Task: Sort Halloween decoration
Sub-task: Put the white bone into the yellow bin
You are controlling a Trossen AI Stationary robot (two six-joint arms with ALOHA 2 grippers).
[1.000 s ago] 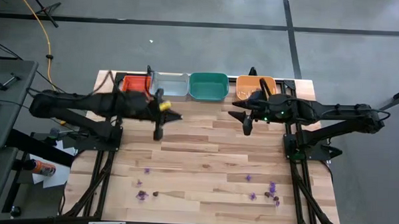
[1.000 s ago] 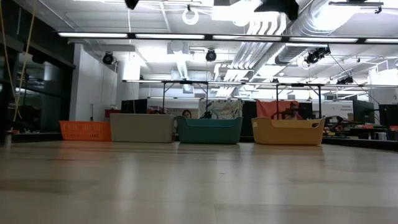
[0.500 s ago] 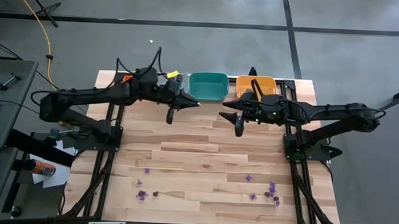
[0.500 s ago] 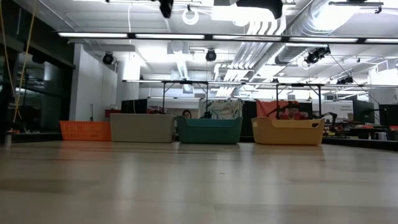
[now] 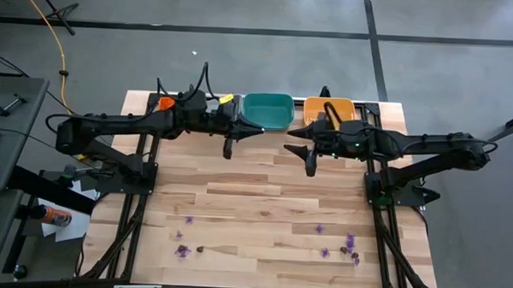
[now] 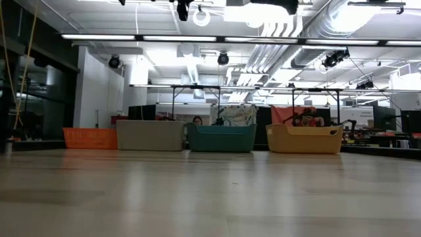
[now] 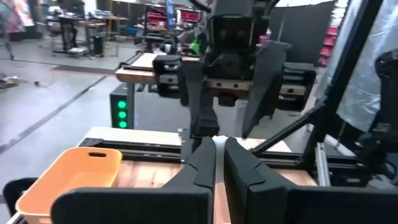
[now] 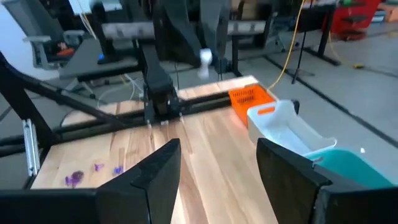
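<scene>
a pale wooden plank table (image 5: pixel 263 195) seen from above, with two dark jointed robot arms reaching in from either side. along the far edge stands a row of four small plastic trays with rounded corners: red (image 6: pixel 90 138), grey (image 6: pixel 150 135), green (image 5: pixel 267 110) and orange (image 5: pixel 329 110). from above, the green tray looks bare inside; the left arm covers most of the red and grey ones, and the right arm crosses part of the orange one, so their contents cannot be told.

the left gripper (image 5: pixel 229 149) hangs in the air just in front of the grey and green trays, its two dark fingers (image 7: pixel 205 163) pressed together with nothing seen between them. the right gripper (image 5: pixel 310 163) hangs in front of the orange tray, fingers (image 8: pixel 158 165) about half open and holding nothing.

the halloween decoration (image 5: pixel 349 243), tiny trinkets, mostly purple with a few dark ones, lies scattered on the near part of the table, well apart from both grippers and the trays: a cluster near the right corner, a few more near the left (image 5: pixel 182 250).
</scene>
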